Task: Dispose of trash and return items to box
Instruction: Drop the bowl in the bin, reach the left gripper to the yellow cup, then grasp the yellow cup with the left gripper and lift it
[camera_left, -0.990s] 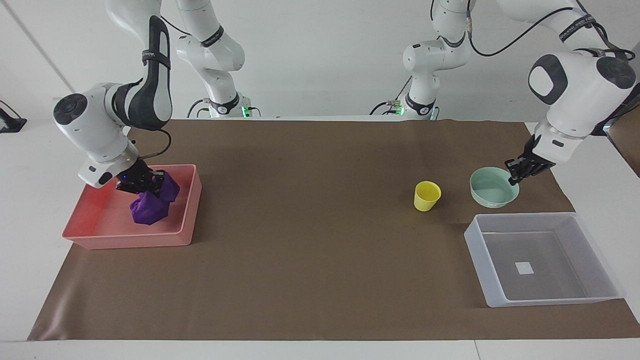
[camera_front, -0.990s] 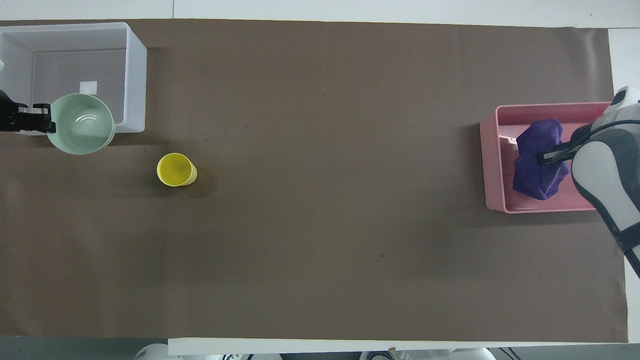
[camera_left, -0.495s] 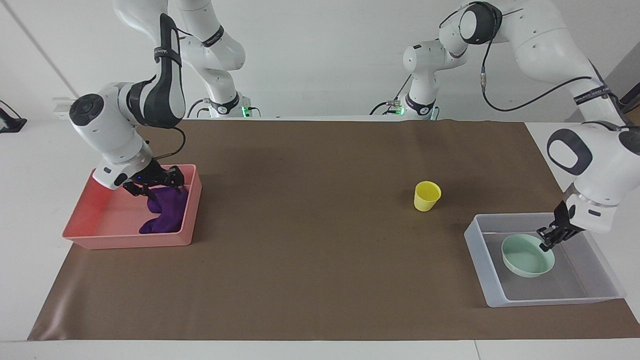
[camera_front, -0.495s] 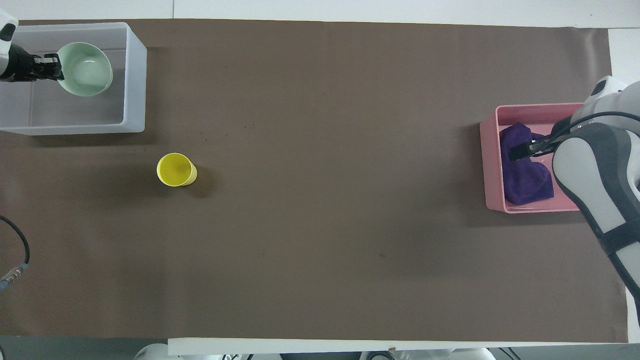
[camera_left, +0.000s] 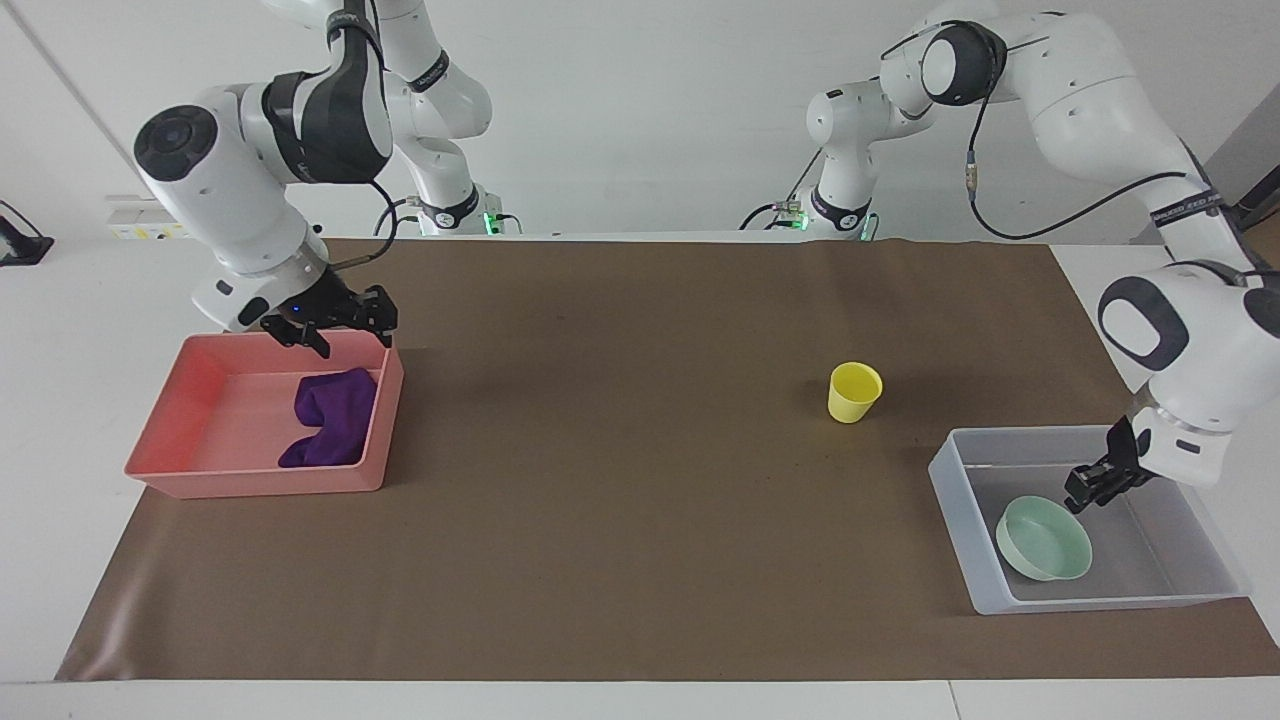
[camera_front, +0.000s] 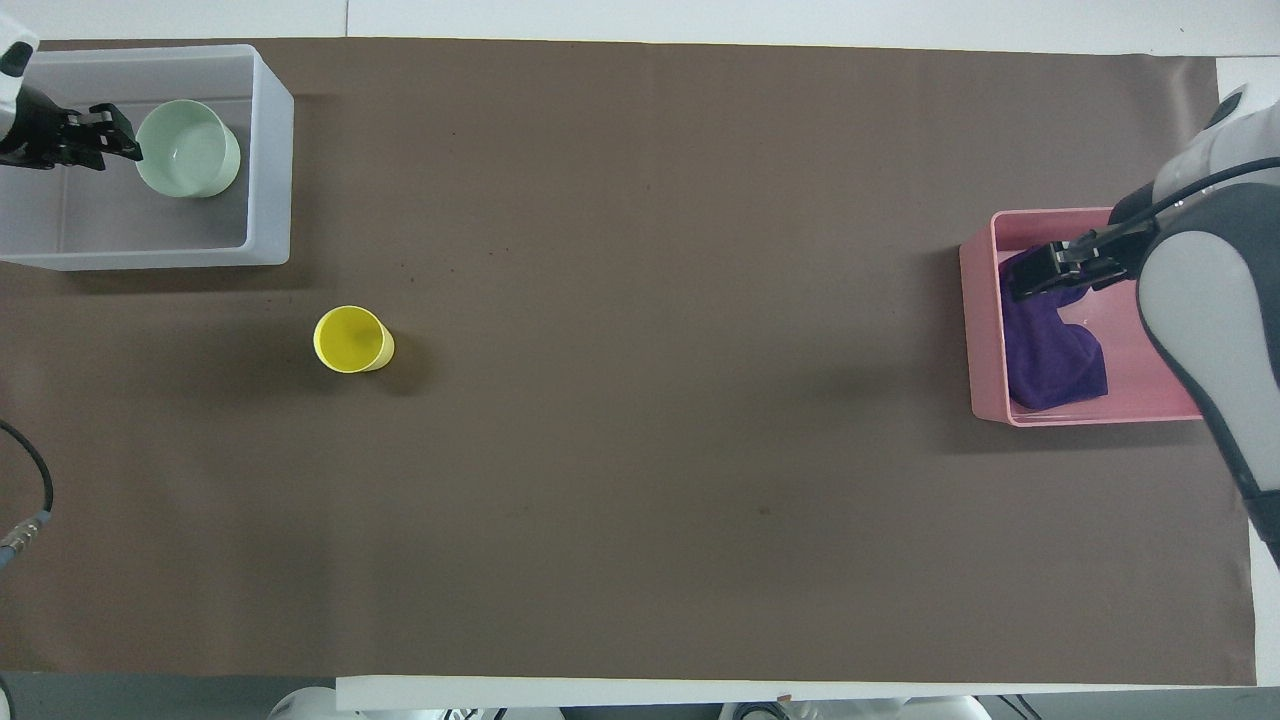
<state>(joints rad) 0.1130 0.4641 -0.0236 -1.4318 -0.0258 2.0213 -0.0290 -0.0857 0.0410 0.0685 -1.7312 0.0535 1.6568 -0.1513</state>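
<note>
The table's brown mat (camera_left: 620, 480) carries the box (camera_left: 1215, 560) at the left arm's end and the pink tray (camera_left: 200, 480) at the right arm's end. The right arm's bulk hides one tray corner overhead.

The rag (camera_left: 330, 425) lies crumpled in the tray, against its wall toward the table's middle. The bowl (camera_left: 1045, 540) sits tilted in the box, covering the box floor there. The cup (camera_left: 853, 392) stands upright on the mat, nearer the robots than the box.

The right gripper (camera_left: 345, 330) hangs over the tray, jaws spread, empty. The left gripper (camera_left: 1085, 492) hovers in the box just beside the bowl's rim; its jaws are parted.
</note>
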